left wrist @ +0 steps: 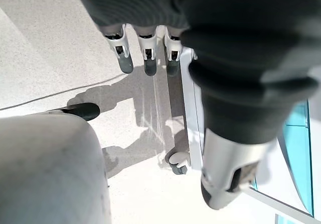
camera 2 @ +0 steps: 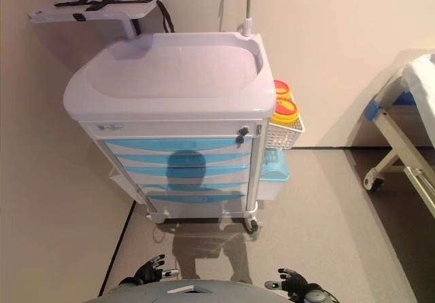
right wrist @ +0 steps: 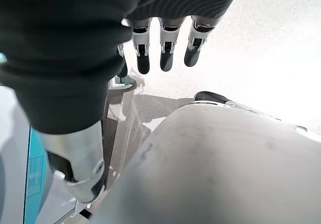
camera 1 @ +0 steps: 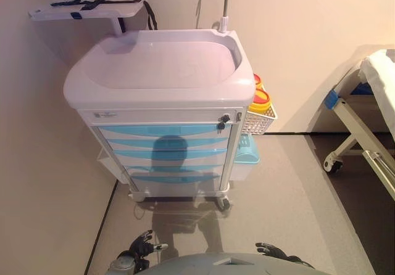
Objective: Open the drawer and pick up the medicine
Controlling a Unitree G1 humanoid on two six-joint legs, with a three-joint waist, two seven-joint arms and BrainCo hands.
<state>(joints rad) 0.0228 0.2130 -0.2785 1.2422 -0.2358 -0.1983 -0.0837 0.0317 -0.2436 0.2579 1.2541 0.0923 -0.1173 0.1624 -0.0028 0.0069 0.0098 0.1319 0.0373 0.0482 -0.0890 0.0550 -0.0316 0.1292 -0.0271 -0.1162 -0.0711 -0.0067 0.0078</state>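
Note:
A white medical cart (camera 1: 160, 71) with several blue-fronted drawers (camera 1: 163, 142) stands ahead against the wall. All drawers are closed. A small lock with a key (camera 1: 223, 122) sits at the top right of the drawer stack. No medicine shows. My left hand (camera 1: 145, 244) hangs low at the bottom of the eye view, well short of the cart, its fingers (left wrist: 145, 50) straight and empty. My right hand (camera 1: 271, 250) hangs low at the bottom right, its fingers (right wrist: 165, 45) straight and empty.
A wire basket (camera 1: 259, 119) with yellow, red-lidded containers (camera 1: 260, 100) hangs on the cart's right side, a blue bin (camera 1: 247, 150) below it. A white side shelf (camera 1: 86, 5) sticks out at the back left. A bed on castors (camera 1: 364, 127) stands at the right. Wall at left.

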